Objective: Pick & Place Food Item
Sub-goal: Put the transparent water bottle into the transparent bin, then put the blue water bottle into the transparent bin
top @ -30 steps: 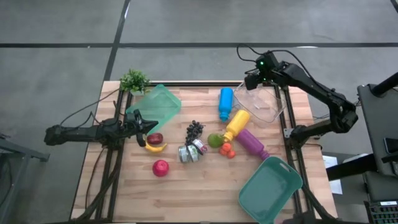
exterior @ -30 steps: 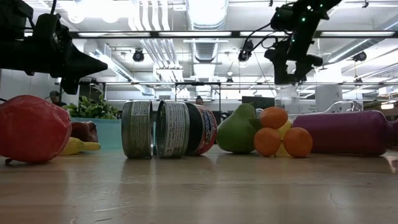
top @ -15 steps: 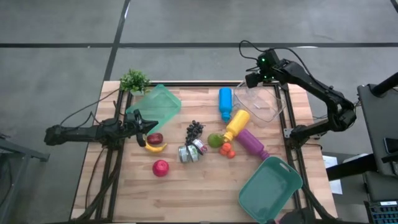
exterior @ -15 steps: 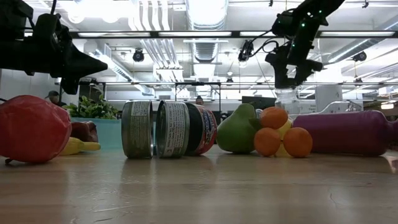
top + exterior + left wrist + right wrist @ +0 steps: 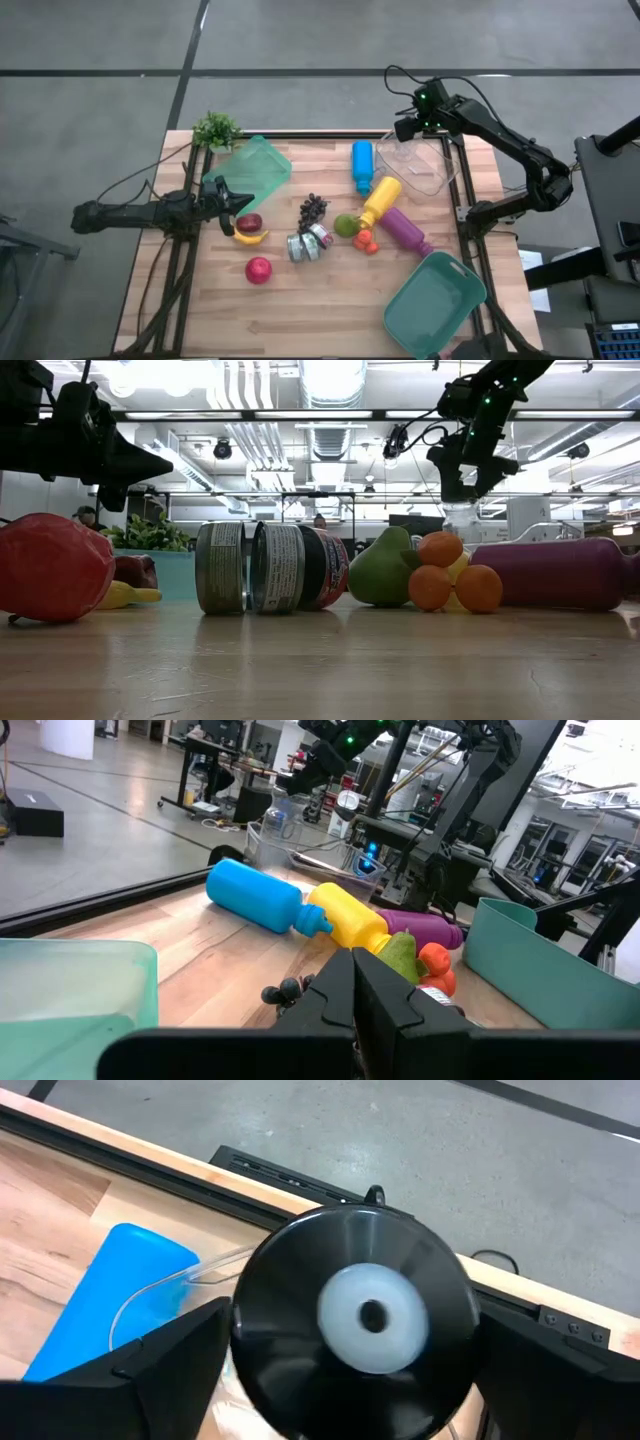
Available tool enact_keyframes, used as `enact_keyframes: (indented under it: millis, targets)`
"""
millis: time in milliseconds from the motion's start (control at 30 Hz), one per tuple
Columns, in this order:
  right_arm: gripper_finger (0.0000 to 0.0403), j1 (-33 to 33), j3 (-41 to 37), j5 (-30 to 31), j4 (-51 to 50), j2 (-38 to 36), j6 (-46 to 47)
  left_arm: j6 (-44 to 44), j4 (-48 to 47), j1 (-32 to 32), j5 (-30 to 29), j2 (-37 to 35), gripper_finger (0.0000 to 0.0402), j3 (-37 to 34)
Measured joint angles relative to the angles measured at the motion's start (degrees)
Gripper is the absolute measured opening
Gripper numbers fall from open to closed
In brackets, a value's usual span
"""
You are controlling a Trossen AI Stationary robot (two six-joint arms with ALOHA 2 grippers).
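High view: right pincer (image 5: 407, 128) above the clear container (image 5: 422, 166) at the tabletop (image 5: 320, 300) far corner; left pincer (image 5: 224, 196) together, beside the dark apple (image 5: 249, 222).

Right wrist view: a dark disc (image 5: 357, 1311) between its fingers, not clamped.

Judgement: right pincer open above the container; picking or placing, unclear which.

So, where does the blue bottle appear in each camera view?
High view: blue bottle lies at the table's far middle, beside the yellow bottle.
Low view: not visible.
Left wrist view: centre-left, touching the yellow bottle.
Right wrist view: lower left.
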Motion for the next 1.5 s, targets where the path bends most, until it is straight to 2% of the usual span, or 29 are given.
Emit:
enact_keyframes:
  millis: [133, 467, 900, 1167, 1267, 1500]
  targets:
    - [0.0389, 0.0, 0.0, 0.1, 0.0, 0.0, 0.1, 0.0, 0.0, 0.0, 0.0, 0.0, 0.0001, 0.0]
    - [0.0391, -0.1, 1.0, 1.7, -0.4, -2.4, -0.1, 0.0, 0.0, 0.0, 0.0, 0.0, 0.0001, 0.0]
    - [0.0391, 0.6, 7.9, 3.1, -5.3, -7.8, 0.3, 0.0, 0.0, 0.0, 0.0, 0.0, 0.0001, 0.0]
    - [0.0391, 6.3, 16.6, 7.2, -13.3, -7.8, 4.0, 0.0, 0.0, 0.0, 0.0, 0.0, 0.0001, 0.0]
    - [0.0391, 9.4, 16.9, 9.2, -13.3, -8.1, 5.2, 0.0, 0.0, 0.0, 0.0, 0.0, 0.0001, 0.0]
    - [0.0391, 17.4, 14.4, 12.7, -13.2, -9.2, 14.3, 0.0, 0.0, 0.0, 0.0, 0.0, 0.0001, 0.0]
